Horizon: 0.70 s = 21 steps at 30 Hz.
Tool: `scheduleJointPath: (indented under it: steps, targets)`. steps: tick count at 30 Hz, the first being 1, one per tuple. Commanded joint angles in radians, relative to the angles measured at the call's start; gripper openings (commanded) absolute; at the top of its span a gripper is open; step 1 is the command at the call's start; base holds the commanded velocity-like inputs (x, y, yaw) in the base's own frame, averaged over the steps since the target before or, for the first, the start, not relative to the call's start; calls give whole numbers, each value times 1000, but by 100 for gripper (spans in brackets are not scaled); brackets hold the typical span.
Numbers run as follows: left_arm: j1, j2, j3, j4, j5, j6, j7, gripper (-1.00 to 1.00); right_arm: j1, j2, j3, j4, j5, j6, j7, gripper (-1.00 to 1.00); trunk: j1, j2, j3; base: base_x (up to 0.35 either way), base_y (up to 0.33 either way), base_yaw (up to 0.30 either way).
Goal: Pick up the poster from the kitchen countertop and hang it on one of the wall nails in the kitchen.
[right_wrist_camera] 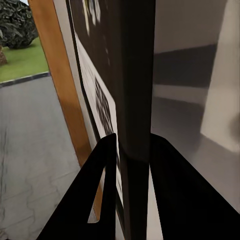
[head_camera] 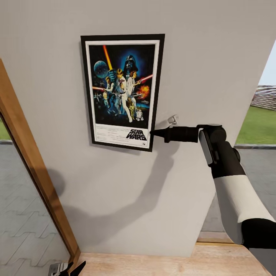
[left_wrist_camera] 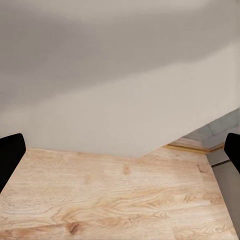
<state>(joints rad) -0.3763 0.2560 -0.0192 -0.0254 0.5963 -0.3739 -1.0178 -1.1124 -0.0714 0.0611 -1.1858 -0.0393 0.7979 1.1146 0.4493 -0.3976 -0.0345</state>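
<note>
From the head, the poster (head_camera: 122,92) hangs upright, long axis vertical, just off the wall (head_camera: 214,57), its lower corner straight ahead of the right end effector (head_camera: 153,133), whose wrist camera shows fingers (right_wrist_camera: 100,165) clenched astride its frame edge.

A home interior: plain wall (head_camera: 214,57), wooden floor (left_wrist_camera: 110,200), wood-framed glazing (head_camera: 34,168) facing lawn (head_camera: 256,125).

Black frame and white border on the poster (head_camera: 122,92), with dark blue artwork, pale figures, red and orange blade streaks, and a black STAR WARS logo at its 5 o'clock corner. The wall (head_camera: 191,57) is plain pale grey. Black right gripper (head_camera: 153,133), white forearm. Light grained wood floor (left_wrist_camera: 110,200).
</note>
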Motion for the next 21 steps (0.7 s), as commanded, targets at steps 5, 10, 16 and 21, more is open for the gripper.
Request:
scheduleJointPath:
  steps: [5, 10, 16, 21]
  targets:
    - [2, -6, -2, 1, 2, -4, -2, 100, -1, -1, 0, 0, -5, 9, -9, -100, 1, -2, -2, 2, 0, 0]
    - [2, -6, -2, 1, 2, -4, -2, 100, -1, -1, 0, 0, -5, 9, -9, -100, 1, -2, -2, 0, 0, 0]
    - [2, -6, -2, 1, 2, -4, -2, 100, -1, -1, 0, 0, -5, 9, -9, -100, 1, -2, -2, 0, 0, 0]
    - [2, -6, -2, 1, 2, -4, -2, 100, -1, -1, 0, 0, -5, 9, -9, -100, 1, -2, -2, 0, 0, 0]
